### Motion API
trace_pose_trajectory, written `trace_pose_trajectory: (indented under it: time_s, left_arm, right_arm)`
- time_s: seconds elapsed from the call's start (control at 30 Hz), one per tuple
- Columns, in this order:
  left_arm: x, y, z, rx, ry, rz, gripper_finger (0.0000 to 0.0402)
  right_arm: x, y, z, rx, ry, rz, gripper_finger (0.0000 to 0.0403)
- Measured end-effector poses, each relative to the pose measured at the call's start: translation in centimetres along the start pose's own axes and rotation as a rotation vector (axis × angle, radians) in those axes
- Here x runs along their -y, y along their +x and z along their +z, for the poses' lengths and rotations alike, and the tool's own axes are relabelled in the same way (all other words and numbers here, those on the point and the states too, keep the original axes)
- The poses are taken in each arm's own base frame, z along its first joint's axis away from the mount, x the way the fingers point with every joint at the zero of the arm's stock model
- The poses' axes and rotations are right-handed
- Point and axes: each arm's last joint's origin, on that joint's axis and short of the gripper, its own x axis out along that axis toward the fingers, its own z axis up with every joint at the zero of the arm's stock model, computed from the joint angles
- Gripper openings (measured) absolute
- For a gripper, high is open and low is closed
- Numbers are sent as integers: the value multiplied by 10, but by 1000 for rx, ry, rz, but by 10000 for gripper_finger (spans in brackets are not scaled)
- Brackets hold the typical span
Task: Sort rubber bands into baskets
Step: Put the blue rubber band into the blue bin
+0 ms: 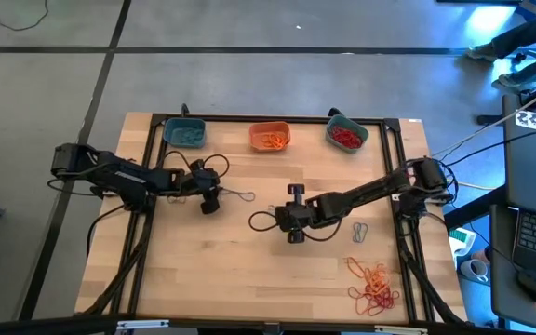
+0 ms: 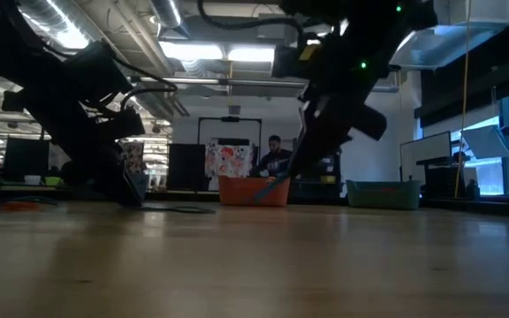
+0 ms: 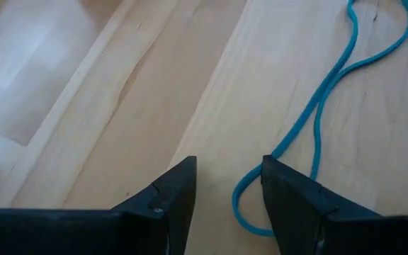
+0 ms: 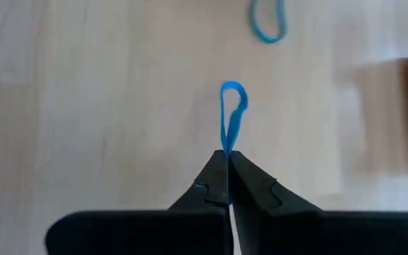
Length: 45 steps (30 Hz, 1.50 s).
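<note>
Closest to the front edge of the pale wooden table (image 1: 203,279) lies a tangled heap of thin orange and red rubber bands (image 1: 373,286), too knotted for me to count, over by the right-hand corner. From there, taking things by size: two dark arms reach in over the boards, one from each side. The left gripper (image 3: 227,185) sits low over the left half of the table with its two fingers standing apart, gripping nothing, though a long teal rubber band (image 3: 324,106) lies flat on the wood touching the inner edge of one finger and snaking away from it. The right gripper (image 4: 227,159) is near the table's middle, its two fingers pressed tight together on the end of a small teal rubber band (image 4: 232,113), which sticks out past the tips as a narrow loop. Along the far edge stand three small rounded plastic baskets in a row: a teal basket (image 1: 184,133) on the left, an orange basket (image 1: 270,137) in the middle with orange bands in it, and a second teal basket (image 1: 346,133) on the right, tilted and holding red bands. Two more grey-teal rubber bands (image 1: 360,231) lie loose beside each other just right of the right gripper, between it and the heap.
</note>
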Motion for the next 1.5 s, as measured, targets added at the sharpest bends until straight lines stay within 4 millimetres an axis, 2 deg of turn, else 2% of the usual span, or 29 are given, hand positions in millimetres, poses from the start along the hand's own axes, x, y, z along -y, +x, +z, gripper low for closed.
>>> trace_pose_trajectory:
  time_s: [0.13,0.27,0.47,0.67,1.03,1.23,1.37,1.5]
  left_arm:
    - [5,-2,4,39,37,-22,155]
    - [13,-11,20,122,64,-72,155]
    - [25,-25,42,262,103,-164,155]
    - [37,-33,53,408,179,-284,155]
    - [42,-40,62,536,241,-309,155]
    - [43,-41,61,539,256,-366,155]
    - [43,-41,62,540,259,-363,153]
    - [43,-41,62,540,261,-362,129]
  right_arm:
    - [7,-13,1,13,15,-56,7]
    - [12,-21,8,81,46,-76,6]
    - [23,-17,15,139,97,-90,6]
    - [31,-10,25,235,129,-84,5]
    - [24,11,38,374,120,-86,5]
    - [26,12,45,447,119,-98,5]
    - [25,10,50,510,87,-37,5]
    - [25,9,51,528,88,-23,5]
